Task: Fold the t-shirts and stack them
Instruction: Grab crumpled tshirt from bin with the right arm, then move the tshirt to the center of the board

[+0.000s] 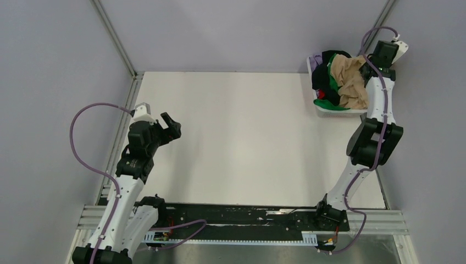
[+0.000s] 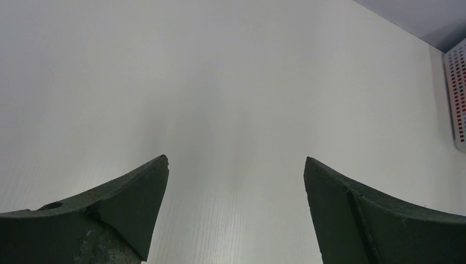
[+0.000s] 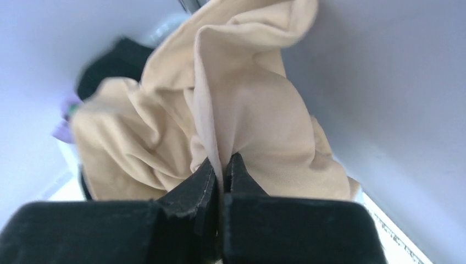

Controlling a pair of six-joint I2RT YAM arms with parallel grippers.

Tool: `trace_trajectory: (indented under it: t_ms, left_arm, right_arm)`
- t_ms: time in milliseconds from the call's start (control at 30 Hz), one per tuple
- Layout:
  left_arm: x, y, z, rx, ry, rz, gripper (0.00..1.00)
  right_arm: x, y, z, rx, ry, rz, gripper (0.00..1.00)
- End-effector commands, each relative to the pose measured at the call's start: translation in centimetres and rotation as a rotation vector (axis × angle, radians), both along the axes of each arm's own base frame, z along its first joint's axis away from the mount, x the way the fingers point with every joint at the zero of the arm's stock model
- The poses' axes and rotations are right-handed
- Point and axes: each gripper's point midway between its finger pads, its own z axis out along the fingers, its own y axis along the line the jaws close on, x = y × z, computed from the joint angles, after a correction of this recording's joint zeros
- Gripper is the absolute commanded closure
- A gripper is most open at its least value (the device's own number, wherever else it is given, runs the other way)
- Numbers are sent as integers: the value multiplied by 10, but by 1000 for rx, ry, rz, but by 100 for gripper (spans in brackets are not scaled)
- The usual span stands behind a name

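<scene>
Tan-beige soft cloth t-shirt [image 1: 351, 82] lies crumpled on top of a heap in the white latticed plastic basket [image 1: 342, 111], at the far right corner of the white table [image 1: 236, 137]. Under it show a bright green shirt [image 1: 333, 82], a black shirt [image 1: 321, 77], a red shirt [image 1: 321, 94] and a pale purple shirt [image 1: 314, 58]. The right gripper [image 3: 222, 170] is closed, pinching a fold of the tan cloth. The left gripper [image 1: 171, 124] hangs over the table's left side, jaws wide apart, holding nothing.

Cropped by the right edge in left wrist view: white basket [image 2: 457, 99]. Blurred behind tan shirt [image 3: 247, 110]: black shirt [image 3: 118, 60], purple shirt [image 3: 65, 129].
</scene>
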Motion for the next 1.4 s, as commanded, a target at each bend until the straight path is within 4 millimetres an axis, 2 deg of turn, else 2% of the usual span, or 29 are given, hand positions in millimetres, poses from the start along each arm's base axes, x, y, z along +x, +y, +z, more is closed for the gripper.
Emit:
trace_trajectory:
  t_ms: [0,133,333,500,633,767,833,867,900,1067,1167,1300,1367]
  left_arm:
    - [4,2,8,6,-37,10,0]
    - [5,3,4,4,-24,19,0]
    - [5,2,4,-1,-20,18,0]
    - [5,2,4,-1,-20,18,0]
    - [4,2,5,-3,-26,20,0]
    - [3,1,6,-9,-28,14,0]
    - [2,0,7,-13,-30,8,0]
    - [2,-1,7,-14,-30,6,0]
    - [2,-2,8,-17,-32,-1,0]
    - [2,-5,9,-25,-36,-15,0]
    - [4,-3,4,-21,-28,-1,0]
    - [2,1,-4,-19,19,25,0]
    - [0,2,-1,-17,27,30,0]
  right_arm:
    - [-20,-2,196,-217,-401,-21,100]
    - [-35,8,267,-303,-552,15,100]
    - [-60,35,345,-387,-746,107,100]
    - [-82,61,391,-388,-904,189,100]
    - [-94,115,408,-316,-958,428,100]
    - [-108,178,397,-157,-928,664,100]
    - [-123,216,389,-72,-916,812,100]
    - [-129,234,380,-21,-895,888,100]
    - [-137,262,371,18,-870,999,100]
    - [-167,364,331,112,-777,1259,100]
    - [-188,413,309,186,-734,1367,100]
    - [-205,470,258,287,-627,1461,100]
    - [-208,490,226,357,-545,1477,100]
